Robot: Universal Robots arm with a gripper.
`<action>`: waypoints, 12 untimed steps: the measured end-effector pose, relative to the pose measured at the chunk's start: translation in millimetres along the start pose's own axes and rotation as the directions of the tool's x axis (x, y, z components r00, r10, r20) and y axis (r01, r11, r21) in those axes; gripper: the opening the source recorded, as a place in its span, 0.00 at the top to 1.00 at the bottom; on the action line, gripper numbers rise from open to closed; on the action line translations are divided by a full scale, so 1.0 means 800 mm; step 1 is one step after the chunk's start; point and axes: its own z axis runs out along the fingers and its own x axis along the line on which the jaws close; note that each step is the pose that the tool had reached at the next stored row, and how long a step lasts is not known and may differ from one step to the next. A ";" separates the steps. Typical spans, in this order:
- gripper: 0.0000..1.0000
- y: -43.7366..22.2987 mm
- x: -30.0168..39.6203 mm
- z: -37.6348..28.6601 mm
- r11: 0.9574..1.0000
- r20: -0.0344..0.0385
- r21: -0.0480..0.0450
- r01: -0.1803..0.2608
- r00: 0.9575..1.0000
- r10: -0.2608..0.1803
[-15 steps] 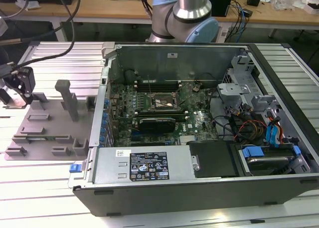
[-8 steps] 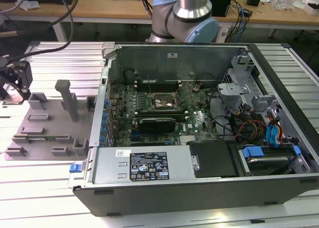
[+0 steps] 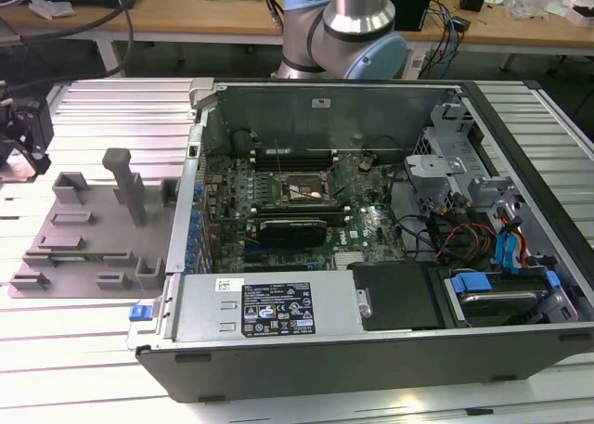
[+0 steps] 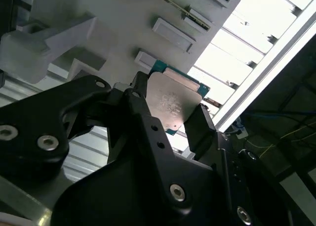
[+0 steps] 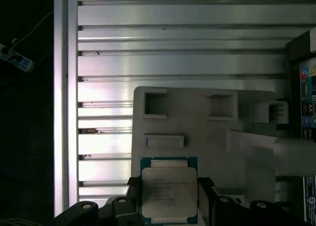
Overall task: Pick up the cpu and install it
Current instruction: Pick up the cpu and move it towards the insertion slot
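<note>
The black two-fingered gripper [image 4: 170, 110] is clamped on the cpu [image 4: 173, 103], a small flat square chip with a pale silver metal top and a thin green board rim. In both wrist views its dark fingers [image 5: 205, 196] press on two opposite edges of the chip, and the silver top faces the cameras. Behind the held chip lies the flat grey plastic fixture [image 5: 197, 122] with shallow rectangular pockets and upright blocks, and past that the ribbed silver aluminium table [image 5: 173, 38]. The cpu sits over the fixture's edge and appears clear of it. In the exterior view the gripper hangs at the exterior view's left edge, above the table and just beside the fixture's far left corner. The large open grey metal computer case [image 3: 371, 345] lies on its side on the exterior view's right, its left wall just beside the fixture. Inside it is the green motherboard [image 3: 371, 224], and near the board's middle sits the dark square metal-framed socket [image 3: 302, 190], well apart from the gripper and the chip. Blue-tabbed drive bays [image 3: 492, 289] fill the case's near right corner. The arm's silver and pale blue base [image 3: 348, 20] stands beyond the case's far wall, in front of a wooden bench [image 3: 186, 20] strewn with cables.
</note>
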 end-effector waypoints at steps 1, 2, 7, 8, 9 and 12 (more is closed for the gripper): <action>0.45 0.0002 0.0000 -0.0018 1.000 0.000 0.000 0.000 1.000 0.000; 0.45 0.0004 -0.0001 -0.0033 1.000 0.000 0.000 0.000 1.000 0.000; 0.45 0.0023 -0.0003 -0.0217 1.000 0.000 0.000 0.000 1.000 0.000; 0.45 0.0026 -0.0004 -0.0254 1.000 0.000 0.000 0.000 1.000 0.000; 0.45 0.0028 -0.0004 -0.0282 1.000 0.000 0.000 0.000 1.000 0.000; 0.45 0.0034 -0.0005 -0.0347 1.000 0.000 0.000 0.000 1.000 0.000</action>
